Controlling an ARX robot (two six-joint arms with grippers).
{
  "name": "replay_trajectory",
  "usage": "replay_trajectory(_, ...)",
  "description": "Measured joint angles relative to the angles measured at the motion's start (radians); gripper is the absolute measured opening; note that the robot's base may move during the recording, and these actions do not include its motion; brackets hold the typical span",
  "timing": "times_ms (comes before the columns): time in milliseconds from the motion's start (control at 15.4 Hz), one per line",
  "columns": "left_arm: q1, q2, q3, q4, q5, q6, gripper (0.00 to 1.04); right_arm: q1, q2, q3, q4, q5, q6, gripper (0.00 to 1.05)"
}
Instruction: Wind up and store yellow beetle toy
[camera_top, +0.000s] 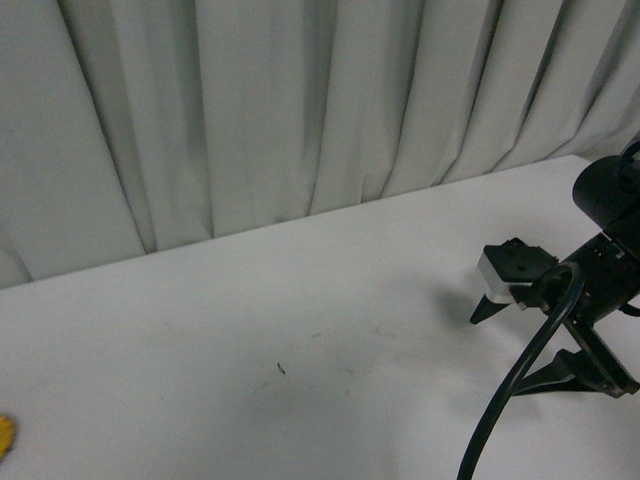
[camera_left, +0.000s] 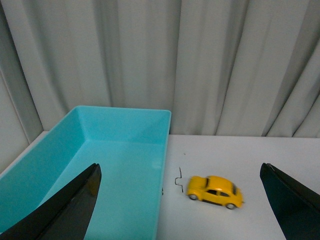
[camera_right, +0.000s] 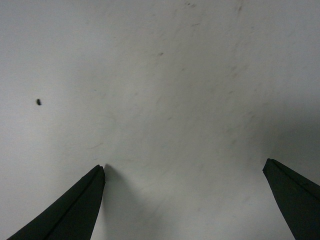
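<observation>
- The turquoise bin (camera_left: 120, 120) lies ahead of the left gripper (camera_left: 180, 167), beyond its one finger. It is open-topped and nothing shows inside it.
- The left gripper is spread wide and empty, with one dark finger at each side of its wrist view and the toy and part of the bin showing between them.
- The yellow beetle toy (camera_left: 215, 191) stands on its wheels on the table, ahead of the left gripper and inside the span of its fingers. It is closer to the finger away from the bin, just beside the bin's wall but apart from it.
- A small bent dark mark (camera_left: 178, 179) sits between the toy and the bin.
- The toy's long axis runs roughly from finger to finger, slightly slanted. Closing as it stands would likely pinch nose and tail, so a wrist turn to take the sides seems called for.
- In the front view only a yellow sliver (camera_top: 5, 435) shows at the left edge, probably the toy.
- The right gripper (camera_top: 515, 345) hangs over bare table, fingers parted and holding nothing, and well apart from that sliver. The left arm looks clearly nearer.
</observation>
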Motion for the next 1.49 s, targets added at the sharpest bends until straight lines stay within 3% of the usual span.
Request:
replay_trajectory(130,0.0,0.0,0.0,0.0,0.0,0.0,0.98,0.058,-0.173,-0.002,-0.015,-0.087,-0.004,0.98)
replay_trajectory(583,0.0,0.0,0.0,0.0,0.0,0.0,0.98,0.114,-0.536,0.019,-0.114,-0.2,-0.015,0.98)
replay_trajectory(648,0.0,0.0,0.0,0.0,0.0,0.0,0.98,0.142,-0.616,-0.066,0.134,-0.144,0.088,0.94)
replay_trajectory(713,0.0,0.0,0.0,0.001,0.0,0.0,0.98,0.198,-0.757,-0.274,0.533,0.089,0.364,0.81)
replay_trajectory(842,0.0,0.0,0.0,0.0,-0.001,0.0,0.98,0.295,-0.983,-0.566,0.934,0.327,0.924,0.59)
replay_trajectory(907,0.0,0.0,0.0,0.0,0.0,0.0,0.98,0.326,-1.089,-0.619,0.987,0.389,1.132,0.5)
replay_trajectory(1037,0.0,0.0,0.0,0.0,0.002,0.0,0.98,0.423,-1.411,-0.694,0.836,0.504,1.549,0.23)
replay_trajectory(1231,0.0,0.0,0.0,0.0,0.0,0.0,0.98,0.514,-1.517,-0.776,0.842,0.598,1.671,0.02)
replay_trajectory(1490,0.0,0.0,0.0,0.0,0.0,0.0,0.98,0.522,-1.62,-0.874,0.835,0.605,1.707,0.02)
